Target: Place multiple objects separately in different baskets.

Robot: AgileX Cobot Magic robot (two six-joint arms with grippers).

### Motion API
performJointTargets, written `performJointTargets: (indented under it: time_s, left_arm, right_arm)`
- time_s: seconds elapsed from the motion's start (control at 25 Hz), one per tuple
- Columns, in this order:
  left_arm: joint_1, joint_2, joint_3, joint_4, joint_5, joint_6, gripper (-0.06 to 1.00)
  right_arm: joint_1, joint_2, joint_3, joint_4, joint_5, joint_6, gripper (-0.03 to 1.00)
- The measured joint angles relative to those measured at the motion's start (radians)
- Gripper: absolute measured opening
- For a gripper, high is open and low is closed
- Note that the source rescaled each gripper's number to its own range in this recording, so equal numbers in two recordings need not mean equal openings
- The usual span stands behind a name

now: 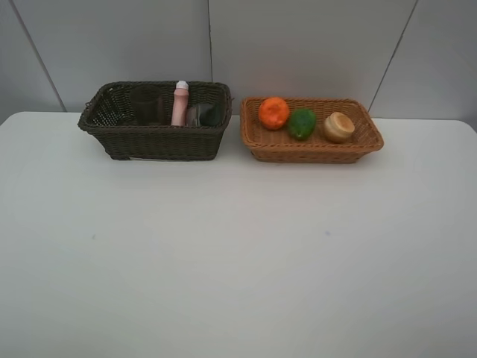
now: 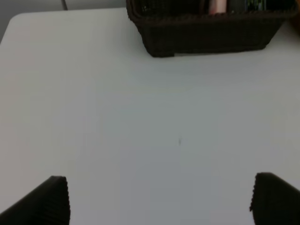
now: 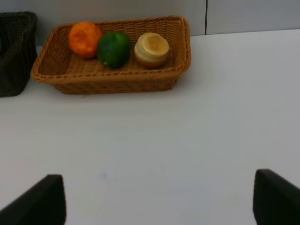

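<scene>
A white surface (image 1: 238,253) against grey wall panels carries two baskets close together. The dark wicker basket (image 1: 153,142) holds a pink white-capped bottle (image 1: 179,104), a dark cup and a green bottle; no label is readable. The tan basket (image 1: 313,146) holds an orange (image 1: 273,112), a green fruit (image 1: 302,123) and a yellowish peach-like fruit (image 1: 338,127). Both the left gripper (image 2: 159,199) and the right gripper (image 3: 159,199) are spread wide, holding nothing

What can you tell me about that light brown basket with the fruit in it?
The light tan basket is a shallow, rectangular tray woven from wicker-like strands, with sloping sides flaring to a rolled rim. It sits flat on the white table near the back wall, right of the dark basket, close beside it. Inside, in a row, lie an orange, a green fruit and a yellowish round fruit. No gripper touches it.
</scene>
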Motion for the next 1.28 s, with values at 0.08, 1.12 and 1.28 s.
performJointTargets:
  time_s: [0.08,1.12,1.28]
  left_arm:
    - [0.000,0.000,0.011,0.006,0.006,-0.004,1.00]
    - [0.000,-0.001,0.052,0.119,-0.096,-0.196,1.00]
    - [0.000,-0.001,0.052,0.056,-0.099,-0.109,1.00]
  right_arm:
    - [0.000,0.000,0.000,0.000,0.000,0.000,0.82]
    - [0.000,0.000,0.000,0.000,0.000,0.000,0.82]
    - [0.000,0.000,0.000,0.000,0.000,0.000,0.82]
